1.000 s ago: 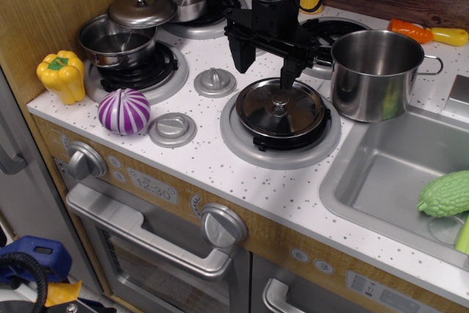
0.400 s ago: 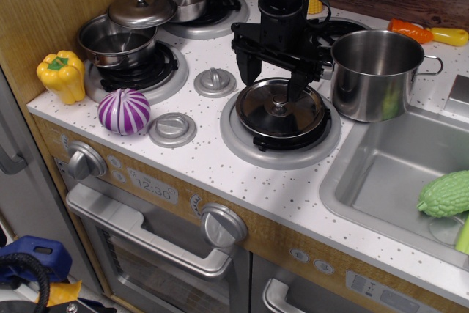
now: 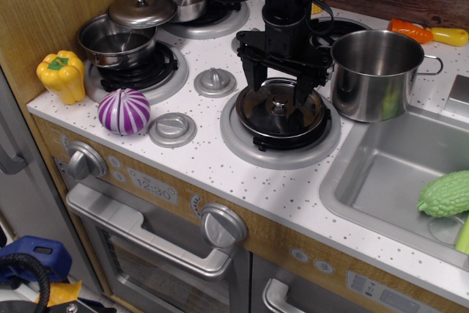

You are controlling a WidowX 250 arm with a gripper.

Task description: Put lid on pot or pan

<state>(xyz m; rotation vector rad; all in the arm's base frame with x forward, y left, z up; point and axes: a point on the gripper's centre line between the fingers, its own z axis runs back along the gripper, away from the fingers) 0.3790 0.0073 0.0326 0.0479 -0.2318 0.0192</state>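
**Claw poised over the lid, nothing lifted yet**

The lid (image 3: 280,110) lies flat on the front burner (image 3: 281,135) near the middle of the counter, knob up — a wide, nearly flat disc of polished steel, dark with reflections. The gripper (image 3: 279,97) stands over it with its black fingers spread wide, one to each side of the small central knob and low by the lid's surface; it has hold of nothing. Whether the fingertips touch the steel cannot be told from this view.

So the task looks barely begun: the lid is not gripped, not raised, not moved. Left to do, as I judge it — close on the knob, lift, carry toward the right edge and set the lid on the tall pot (image 3: 377,72), which stands open just beside the burner, next to the sink (image 3: 381,181). The pot is a straight-walled cylinder of brushed steel with a side handle, its mouth about as wide as the lid.

The knob is small and smooth, so the grip may be slippery. The counter is white, speckled, matte.
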